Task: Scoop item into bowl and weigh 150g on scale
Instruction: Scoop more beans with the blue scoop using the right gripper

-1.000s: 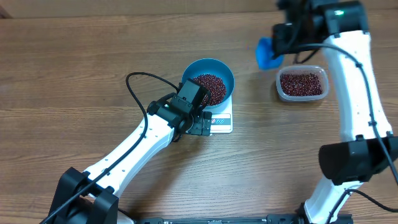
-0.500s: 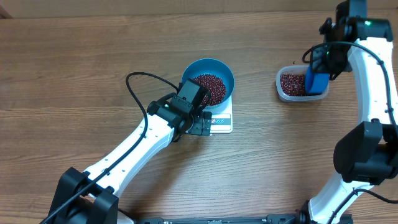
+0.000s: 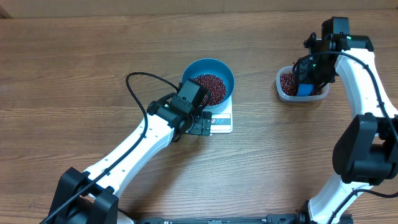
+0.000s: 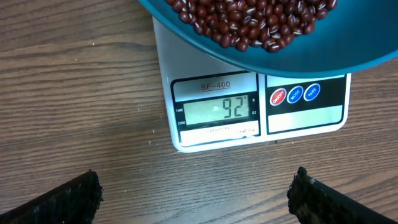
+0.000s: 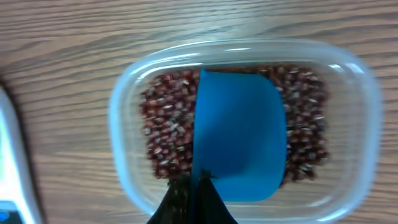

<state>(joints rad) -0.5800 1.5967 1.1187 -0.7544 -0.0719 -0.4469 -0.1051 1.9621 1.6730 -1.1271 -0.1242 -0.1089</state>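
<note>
The brown wooden table (image 3: 74, 74) carries everything. The round blue bowl (image 3: 211, 64) stands on the flat white square scale (image 4: 305, 118), just beyond the tips of the left gripper (image 4: 196, 202), whose two fingers are spread wide with nothing between them. The clear rounded-rectangular plastic tub (image 5: 124, 106) sits directly under the right gripper (image 5: 193, 199), whose fingers are closed on the small blue plastic scoop (image 5: 239, 137). The scoop's long axis runs straight out from these fingers, over the tub. Whether its edge is already dug in I cannot say surely, because the wrist view is blurred. The bowl lies well apart from these fingers, to their left, and nearer to the left gripper. Only the right gripper holds the scoop, so I judge that the coming carry goes leftward across the table. The small dark red-brown beans (image 3: 210, 84) partly fill the bowl, and more lie in the tub. The scale's display (image 4: 217, 109) shows 92, so more is needed.
</note>
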